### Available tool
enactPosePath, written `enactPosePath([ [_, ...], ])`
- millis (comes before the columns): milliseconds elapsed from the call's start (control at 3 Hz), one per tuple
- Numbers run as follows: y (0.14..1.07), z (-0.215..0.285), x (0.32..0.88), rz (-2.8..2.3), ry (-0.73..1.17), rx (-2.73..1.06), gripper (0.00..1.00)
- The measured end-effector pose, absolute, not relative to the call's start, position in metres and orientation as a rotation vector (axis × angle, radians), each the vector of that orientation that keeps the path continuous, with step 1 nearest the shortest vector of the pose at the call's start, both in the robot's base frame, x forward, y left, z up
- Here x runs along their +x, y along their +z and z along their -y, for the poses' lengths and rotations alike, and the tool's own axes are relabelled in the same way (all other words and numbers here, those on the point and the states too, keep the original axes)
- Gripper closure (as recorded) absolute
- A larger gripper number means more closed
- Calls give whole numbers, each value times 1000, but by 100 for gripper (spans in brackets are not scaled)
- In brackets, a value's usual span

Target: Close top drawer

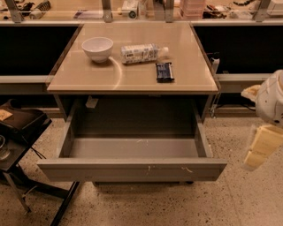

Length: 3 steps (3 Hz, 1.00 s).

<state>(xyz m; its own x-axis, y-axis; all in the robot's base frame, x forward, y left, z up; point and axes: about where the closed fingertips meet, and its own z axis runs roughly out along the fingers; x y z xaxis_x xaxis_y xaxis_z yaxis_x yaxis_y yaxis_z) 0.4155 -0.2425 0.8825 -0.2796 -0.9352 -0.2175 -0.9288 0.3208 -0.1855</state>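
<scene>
Nothing legible on the bottle [142, 53] (nor the pincer [260, 148], far right).

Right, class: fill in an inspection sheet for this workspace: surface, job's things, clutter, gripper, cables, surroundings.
Surface: beige table top, holding three items.
Job's things: top drawer pulled open, grey inside, nothing seen in it; pale scratches right of centre on its front.
Clutter: white bowl, bottle lying on its side, dark packet.
Grippers: gripper at the right edge, level with the drawer, apart from it.
Cables: possibly a dark lead by the table's right side.
Surroundings: speckled floor, black stand at left, cluttered bench behind.
</scene>
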Motion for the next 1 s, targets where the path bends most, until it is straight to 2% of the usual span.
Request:
enactPosePath([
  [333,857,249,407,-2318,56,-1705,0],
  [1000,833,232,390,-2301,79,-1727,0],
])
